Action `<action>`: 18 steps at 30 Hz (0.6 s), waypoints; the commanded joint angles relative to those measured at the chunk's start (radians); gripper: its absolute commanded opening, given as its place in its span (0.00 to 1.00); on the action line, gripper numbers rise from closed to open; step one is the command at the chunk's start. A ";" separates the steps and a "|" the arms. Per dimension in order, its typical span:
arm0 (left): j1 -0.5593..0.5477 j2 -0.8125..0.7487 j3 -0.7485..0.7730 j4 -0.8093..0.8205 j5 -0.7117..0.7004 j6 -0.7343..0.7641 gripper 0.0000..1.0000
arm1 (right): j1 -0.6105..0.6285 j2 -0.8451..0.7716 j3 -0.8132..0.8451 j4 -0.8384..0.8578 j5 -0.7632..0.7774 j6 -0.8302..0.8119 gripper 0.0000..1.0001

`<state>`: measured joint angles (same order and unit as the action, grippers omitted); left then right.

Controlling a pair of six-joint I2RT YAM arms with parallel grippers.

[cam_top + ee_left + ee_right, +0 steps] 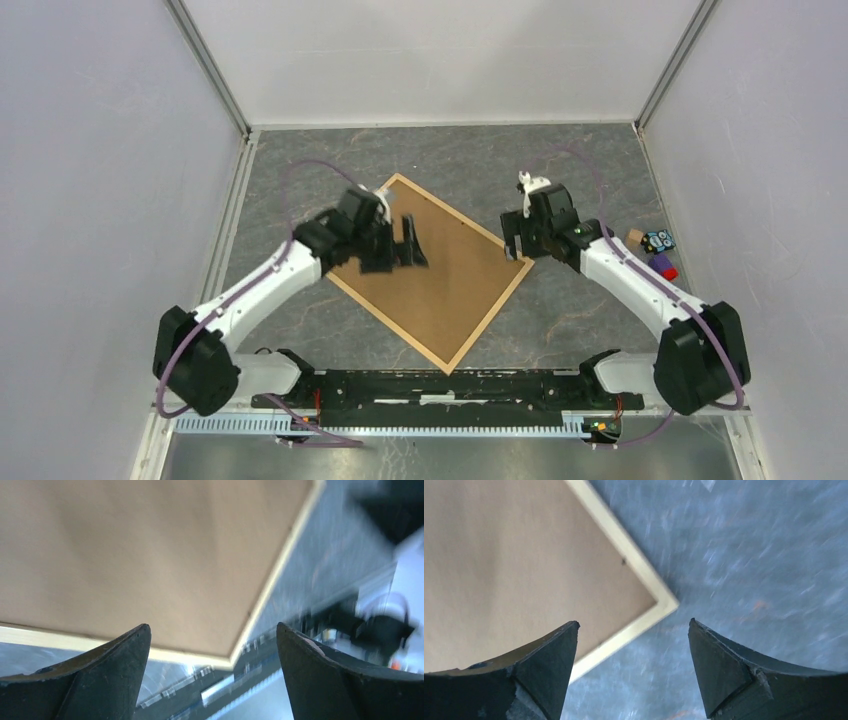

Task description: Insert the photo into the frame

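The frame [490, 317], thin light wood strips, lies flat on the grey table, turned like a diamond. A plain brown board [450, 275] fills it, facing up. The photo is hidden. My left gripper [410, 245] hovers open over the frame's left half. In the left wrist view its empty jaws [212, 630] look down on the board [150, 555] and a corner of the frame [280, 570]. My right gripper [515, 240] stands open at the frame's right corner. In the right wrist view the gripper [634, 625] holds nothing, with the wood strip [626, 545] just below it.
A few small toys [657, 243] and a red and blue block [665, 268] sit by the right wall. White walls enclose the table on three sides. The arms' base rail [450, 385] runs along the near edge.
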<state>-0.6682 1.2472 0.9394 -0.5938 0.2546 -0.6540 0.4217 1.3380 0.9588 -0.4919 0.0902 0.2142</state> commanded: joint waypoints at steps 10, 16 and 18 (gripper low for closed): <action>0.465 0.445 0.374 0.036 -0.289 0.074 1.00 | -0.036 -0.154 -0.340 0.167 -0.240 0.264 0.83; 0.541 0.704 0.551 0.041 -0.229 0.176 1.00 | -0.051 -0.122 -0.381 0.229 -0.276 0.273 0.83; 0.542 0.771 0.603 0.028 -0.213 0.235 1.00 | -0.055 -0.110 -0.398 0.260 -0.286 0.278 0.83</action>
<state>-0.1356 1.9369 1.4357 -0.5713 0.0345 -0.5694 0.3767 1.2121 0.5873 -0.3260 -0.1574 0.4660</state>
